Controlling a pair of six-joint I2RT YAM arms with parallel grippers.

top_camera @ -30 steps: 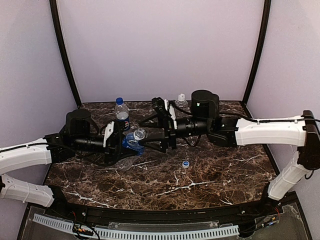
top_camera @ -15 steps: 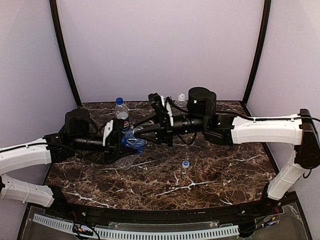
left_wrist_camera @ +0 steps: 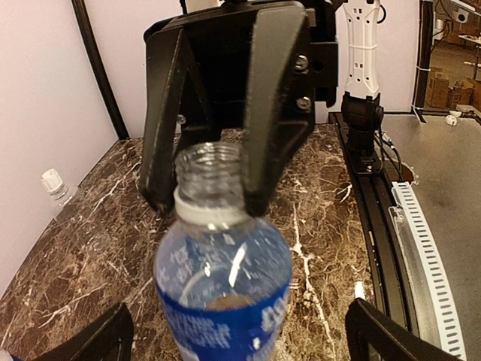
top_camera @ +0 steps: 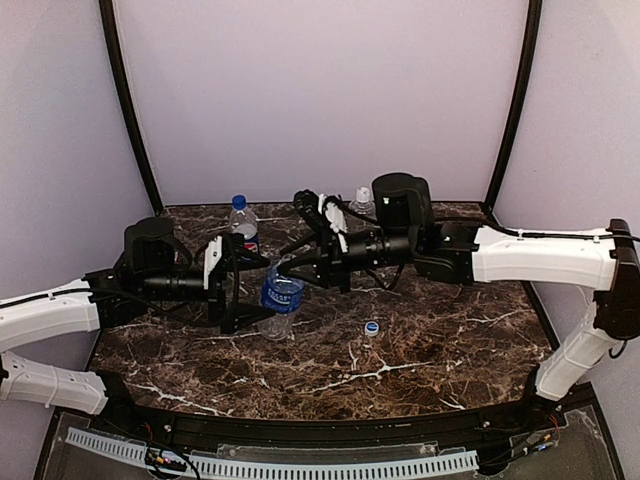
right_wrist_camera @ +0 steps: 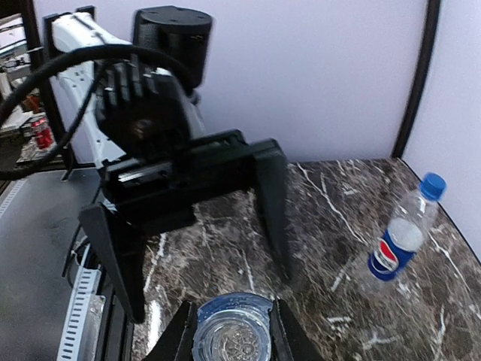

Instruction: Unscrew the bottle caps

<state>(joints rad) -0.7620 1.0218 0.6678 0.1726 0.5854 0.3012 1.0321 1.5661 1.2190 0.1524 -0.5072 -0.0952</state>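
The water bottle (top_camera: 282,298) with the blue label stands upright and uncapped, and my right gripper (top_camera: 284,268) is shut on its open neck (left_wrist_camera: 209,162). From the right wrist view I look down into that neck (right_wrist_camera: 233,331) between my right fingers (right_wrist_camera: 180,337). My left gripper (top_camera: 255,290) is open wide, one finger on each side of the bottle's body (left_wrist_camera: 222,278), not touching it. A pale blue-and-white bottle cap (top_camera: 371,327) lies loose on the table. The Pepsi bottle (top_camera: 243,228) keeps its dark blue cap (right_wrist_camera: 432,184). The unlabelled bottle (top_camera: 362,203) keeps its white cap (left_wrist_camera: 52,179).
The marble table (top_camera: 430,350) is walled by lilac panels on three sides. Both forearms reach in toward the middle and meet at the water bottle. The Pepsi bottle stands just behind my left gripper, the unlabelled bottle behind my right wrist.
My right gripper shut on the water bottle's neck, then my left gripper opened and let go of its body. The bottle went from tilted to upright.
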